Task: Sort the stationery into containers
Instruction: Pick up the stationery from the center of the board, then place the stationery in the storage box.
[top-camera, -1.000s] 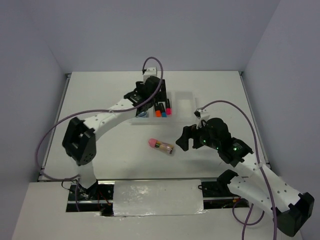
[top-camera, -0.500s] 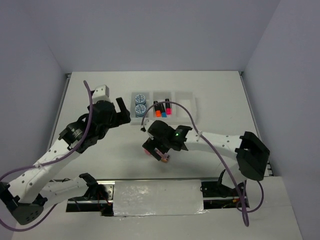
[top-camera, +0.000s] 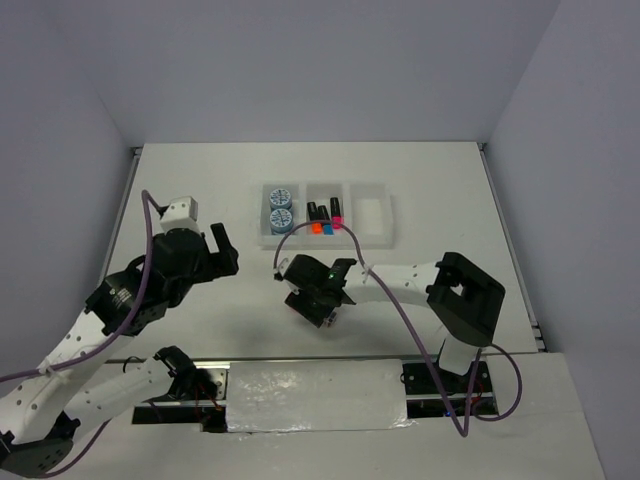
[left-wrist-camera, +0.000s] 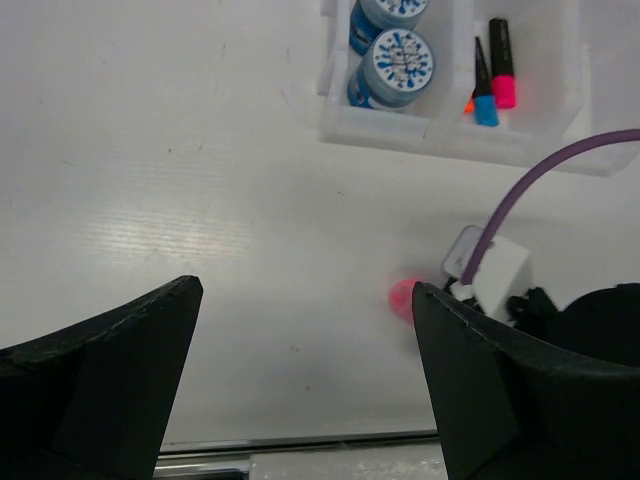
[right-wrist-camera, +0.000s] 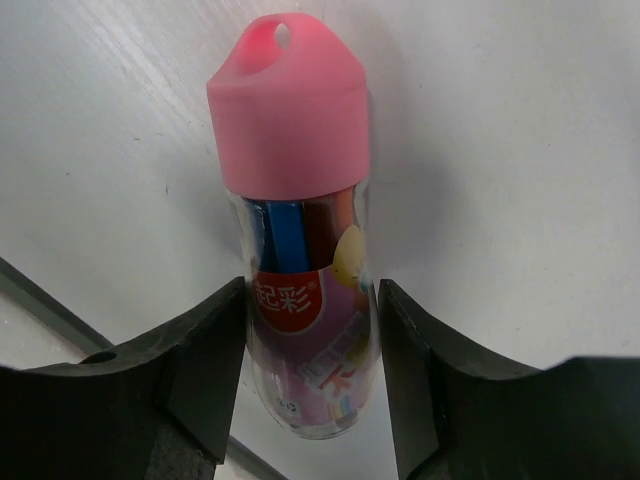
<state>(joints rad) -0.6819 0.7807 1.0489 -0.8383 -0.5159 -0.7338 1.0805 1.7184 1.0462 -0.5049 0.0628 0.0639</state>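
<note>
The white tray (top-camera: 372, 243) lies at the back of the table. Its left compartment holds two blue-white discs (top-camera: 281, 208), its middle one the three black markers (top-camera: 323, 217), and its right one is bare. In the right wrist view my right gripper (right-wrist-camera: 310, 290) is shut on the pink-capped bundle (right-wrist-camera: 300, 180), both fingers pressed against its clear tube as it lies on the table. From above, that gripper (top-camera: 312, 298) covers the bundle. My left gripper (top-camera: 225, 250) stands open over the bare table to the left, and in its own view (left-wrist-camera: 307, 288) only the bundle's pink tip (left-wrist-camera: 402, 297) shows.
A white panel (top-camera: 315, 395) covers the table's near edge between the arm bases. A purple cable (left-wrist-camera: 540, 180) from the right arm loops between the tray (left-wrist-camera: 440, 140) and the bundle. Grey walls close in the table at the back and on both sides.
My right arm swung left over the bundle and its jaws closed on the tube. My left arm drew back from the tray to the left of the table, jaws open.
</note>
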